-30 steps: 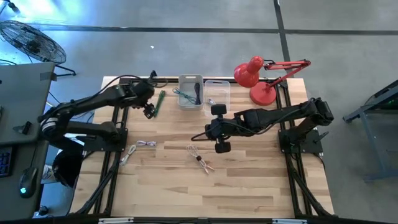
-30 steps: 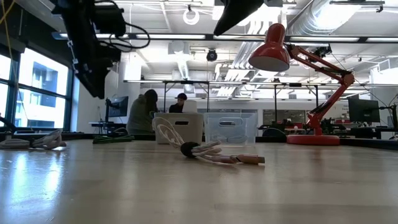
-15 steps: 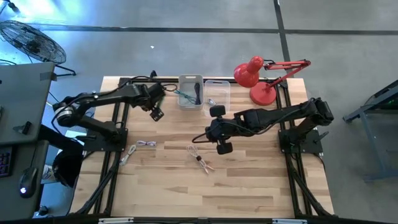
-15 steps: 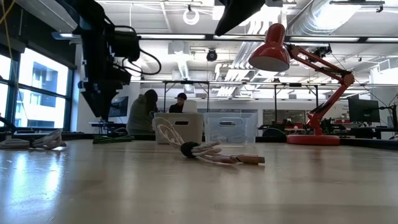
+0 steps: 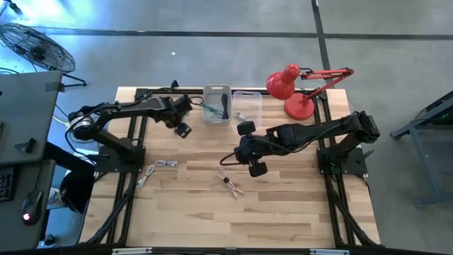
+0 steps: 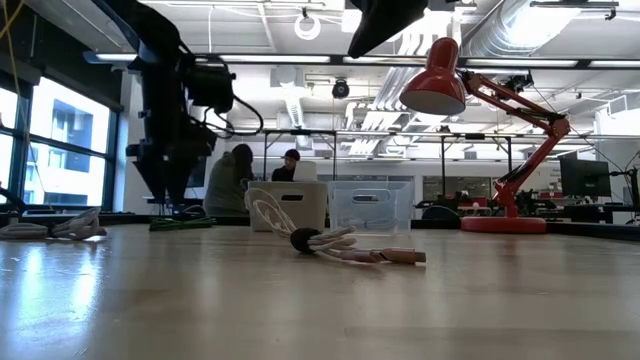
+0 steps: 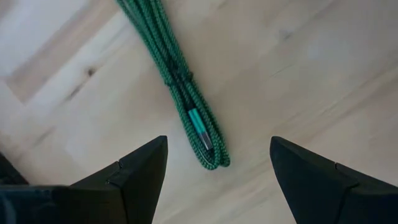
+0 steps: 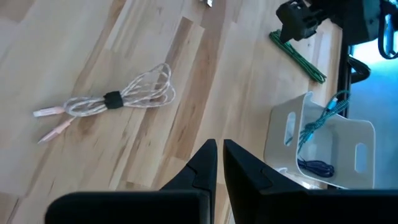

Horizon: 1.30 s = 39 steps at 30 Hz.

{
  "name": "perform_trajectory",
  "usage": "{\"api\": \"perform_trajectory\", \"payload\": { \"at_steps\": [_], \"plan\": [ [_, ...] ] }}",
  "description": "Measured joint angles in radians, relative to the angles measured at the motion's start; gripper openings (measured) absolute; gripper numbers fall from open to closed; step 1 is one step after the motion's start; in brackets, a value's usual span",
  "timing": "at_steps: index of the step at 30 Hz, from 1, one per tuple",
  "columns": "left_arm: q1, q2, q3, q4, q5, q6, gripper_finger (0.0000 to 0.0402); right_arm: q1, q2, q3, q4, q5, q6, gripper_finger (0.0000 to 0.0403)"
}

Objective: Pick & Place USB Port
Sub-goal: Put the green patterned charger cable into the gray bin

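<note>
A green braided USB cable [image 7: 180, 81] lies folded in a bundle on the wooden table, near its far edge and left of the white bin [image 5: 217, 105]. My left gripper [image 7: 216, 146] hangs open just above the bundle's connector end [image 7: 208, 149], one finger on each side, touching nothing. In the low view the green cable [image 6: 180, 224] lies under that arm. My right gripper [image 8: 219, 155] is shut and empty, raised over the table's middle [image 5: 249, 157]. A pinkish-white cable bundle [image 8: 118, 96] lies flat on the table in front of it.
The white bin holds a teal and a dark cable [image 8: 317, 134], and a clear bin [image 5: 247, 106] stands to its right. A red desk lamp [image 5: 291, 91] stands at the far right corner. Two small white cable bundles [image 5: 166, 164] [image 5: 145, 177] lie near the left side. People sit in the room behind [image 6: 240, 175].
My left gripper has moved toward the table's right and come down over the green cable, staying open. The cables have not moved, and my right arm has held its place.
</note>
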<state>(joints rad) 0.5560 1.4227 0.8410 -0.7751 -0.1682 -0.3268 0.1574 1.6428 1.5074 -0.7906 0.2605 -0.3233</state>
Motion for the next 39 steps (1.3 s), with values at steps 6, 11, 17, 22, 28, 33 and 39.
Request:
{"api": "perform_trajectory", "payload": {
  "at_steps": [6,11,17,22,28,33,39],
  "plan": [
    [0.000,0.068,0.000,0.004,0.018,-0.031,0.0278,0.000,0.000,0.000,-0.041,-0.033,-0.011,0.0021],
    [0.000,0.119,0.000,0.021,0.020,-0.033,0.0278,0.000,0.000,0.000,-0.067,-0.033,-0.011,0.0021],
    [0.000,0.178,0.004,0.031,0.014,0.070,0.0254,0.000,0.000,0.000,-0.085,-0.055,-0.016,0.0021],
    [-0.022,0.187,0.004,0.037,-0.024,0.134,0.0106,0.000,0.000,0.000,-0.094,-0.080,-0.022,0.0019],
    [-0.033,0.180,-0.002,0.026,-0.159,0.174,0.0027,0.000,0.000,0.000,-0.105,-0.073,-0.049,0.0019],
    [-0.045,0.179,-0.002,-0.020,-0.165,0.200,0.0025,0.000,0.000,0.000,-0.104,-0.041,-0.074,0.0016],
    [-0.079,0.115,-0.002,-0.122,-0.241,0.204,0.0025,0.000,0.000,0.000,-0.104,0.080,-0.105,0.0016]
  ]
}}
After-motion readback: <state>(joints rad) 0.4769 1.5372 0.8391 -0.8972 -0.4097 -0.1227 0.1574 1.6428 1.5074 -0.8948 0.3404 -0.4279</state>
